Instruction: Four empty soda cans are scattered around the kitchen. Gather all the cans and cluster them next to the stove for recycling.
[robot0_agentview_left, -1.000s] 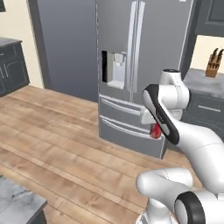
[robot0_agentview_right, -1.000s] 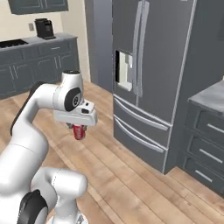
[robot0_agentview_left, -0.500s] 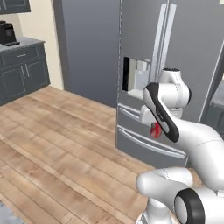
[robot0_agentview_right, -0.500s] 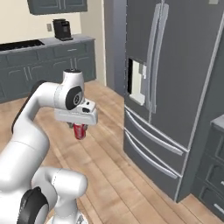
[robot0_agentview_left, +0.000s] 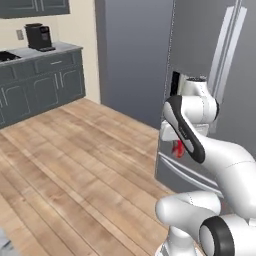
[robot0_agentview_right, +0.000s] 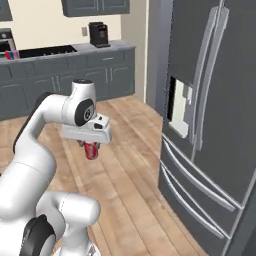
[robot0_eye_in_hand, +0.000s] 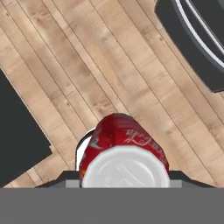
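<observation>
A white robot arm carries a red soda can (robot0_agentview_right: 91, 149) over a wood plank floor (robot0_agentview_left: 75, 170) in a rendered kitchen. In the right base view the can hangs upright at centre left of the frame, just below the arm's white hand, with the fingers (robot0_agentview_right: 90, 145) closed on its upper part. In the left base view the same red can (robot0_agentview_left: 178, 148) shows as a small patch at centre right, tucked behind the dark-banded forearm and in front of the grey refrigerator (robot0_agentview_left: 220, 75).

Seen from the hand view, the can (robot0_eye_in_hand: 124, 148) sits at lower centre, its silver top facing the camera and its red side with white lettering above it; floor planks run diagonally behind it, well below the can, and a dark drawer front of the refrigerator (robot0_eye_in_hand: 197, 39) cuts across the upper right corner.

In the right base view the refrigerator (robot0_agentview_right: 215, 115) fills the right side, its tall door handles and dispenser recess facing the arm. Along the far wall at upper left runs a dark grey worktop (robot0_agentview_right: 107, 49) on matching cabinets, bearing a black coffee machine (robot0_agentview_right: 99, 34). A black stove (robot0_agentview_right: 45, 50) lies flat in that worktop, left of the coffee machine, and two small cans (robot0_agentview_right: 13, 54) stand just beside its left end, too small to tell apart clearly.
</observation>
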